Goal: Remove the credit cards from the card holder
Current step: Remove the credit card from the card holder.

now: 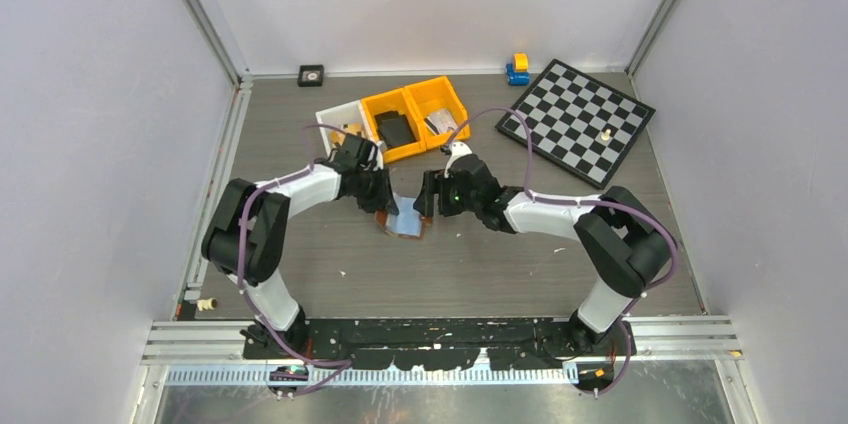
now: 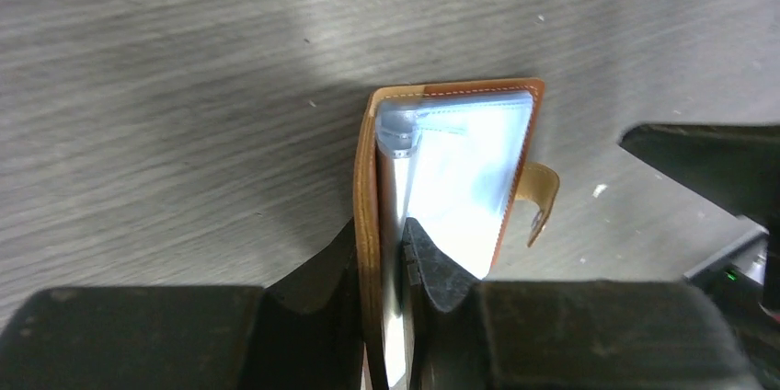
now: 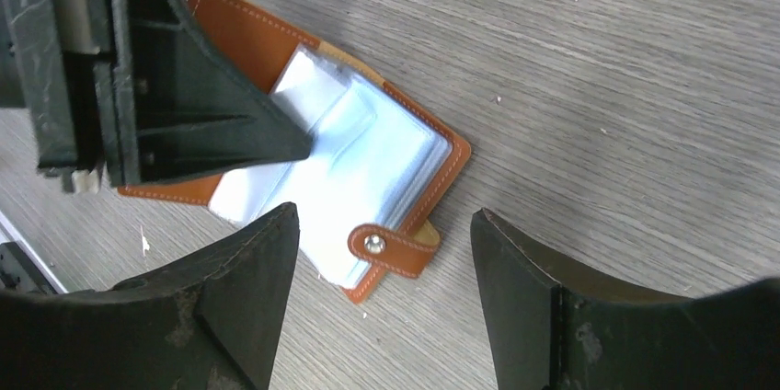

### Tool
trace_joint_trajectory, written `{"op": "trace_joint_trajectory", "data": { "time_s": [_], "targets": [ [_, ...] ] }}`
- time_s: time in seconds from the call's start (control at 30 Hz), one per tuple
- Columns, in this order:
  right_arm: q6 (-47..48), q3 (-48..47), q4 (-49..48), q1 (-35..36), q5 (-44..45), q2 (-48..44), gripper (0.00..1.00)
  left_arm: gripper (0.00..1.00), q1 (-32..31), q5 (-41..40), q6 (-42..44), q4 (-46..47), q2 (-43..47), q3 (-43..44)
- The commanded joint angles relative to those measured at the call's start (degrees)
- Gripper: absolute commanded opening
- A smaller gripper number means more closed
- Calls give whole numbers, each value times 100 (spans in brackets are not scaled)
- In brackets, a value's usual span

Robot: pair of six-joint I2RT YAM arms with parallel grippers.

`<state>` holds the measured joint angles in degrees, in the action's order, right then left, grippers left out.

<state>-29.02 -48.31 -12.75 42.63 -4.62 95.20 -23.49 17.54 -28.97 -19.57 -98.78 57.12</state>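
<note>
White-shelled arms (image 1: 305,187), black joints (image 1: 245,234), purple cables (image 1: 500,112), black wedge-shaped pincer fingers (image 3: 239,298)

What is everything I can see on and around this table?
card holder: one, brown with pale pockets, open, mid-table
yellow bins: two, yellow, far middle
white bin: one, white, left of the yellow bins
chessboard: one, black and white, far right
toy: one, blue and yellow, beside the chessboard
square thing: one, black, by the far wall
table: one, grey wood grain, under everything
left tool: one, black, shut on the card holder's cover
right tool: one, black, open above the card holder's strap
</note>
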Motion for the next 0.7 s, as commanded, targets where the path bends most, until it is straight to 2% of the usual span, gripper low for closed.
{"op": "trace_joint_trajectory", "data": {
  "time_s": [0.0, 0.17, 0.27, 0.4, 0.57, 0.67],
  "targets": [
    [-50, -407, 85, -7, -16, 140, 74, 19, 143, 1078, -575, 1137, 460, -444],
    [-144, -495, 172, -7, 20, 280, 80, 19, 480, 1614, -1165, 2163, 809, -1006],
    [-186, -462, 134, -29, 14, 242, 88, 19, 694, 1928, -1518, 2812, 908, -1306],
    [-379, -338, -4, -175, -95, 147, 90, 19, 878, 2106, -1809, 3390, 1058, -1574],
    [-824, 34, -850, -558, -909, 126, 90, 19, 1010, 2293, -2150, 4080, 1312, -1895],
    [-895, 98, -985, -635, -1096, 65, 91, 19, 1099, 2431, -2272, 4284, 1472, -1981]
  ]
}}
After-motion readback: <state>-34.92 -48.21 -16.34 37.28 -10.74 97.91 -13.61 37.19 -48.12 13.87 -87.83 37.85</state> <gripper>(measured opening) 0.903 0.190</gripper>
